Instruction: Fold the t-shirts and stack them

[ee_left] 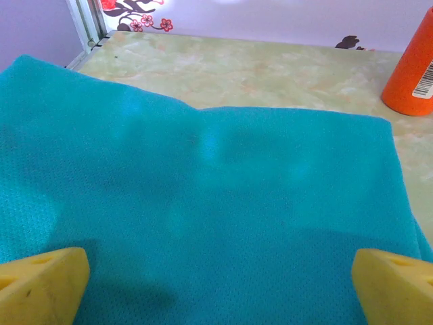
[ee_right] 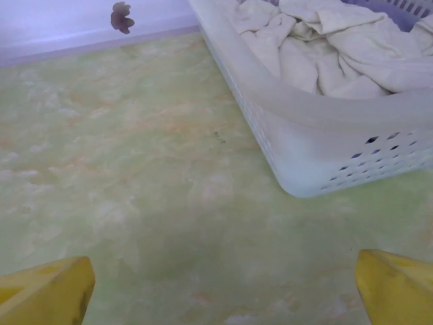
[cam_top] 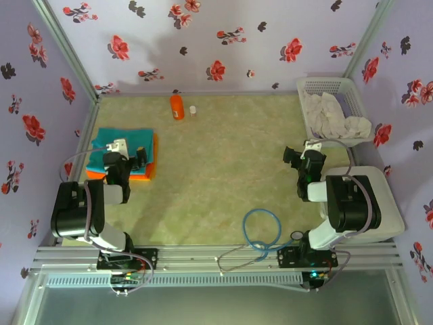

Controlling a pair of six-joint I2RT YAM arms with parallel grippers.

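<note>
1. The step in hand looks like the gap between shirts. A teal t-shirt (cam_top: 139,137) lies folded on a folded orange t-shirt (cam_top: 155,157) by the left edge of the tabletop (cam_top: 223,156). The white t-shirt (ee_right: 325,47) sits crumpled in the laundry basket (ee_right: 284,101) at the far right corner, not yet folded.
2. The left pincer (ee_left: 216,284) hangs wide over the teal shirt, gripping nothing. The right pincer (ee_right: 223,284), equally wide and empty, stands over bare tabletop near the basket's corner.
3. The next move probably calls for the right pincer to clear the rim, pinch white cloth and carry it to the middle.
4. The top view reveals the orange layer. The left wrist view adds an orange bottle (ee_left: 413,68) beyond the teal, and the right wrist view the basket's perforated wall.
</note>
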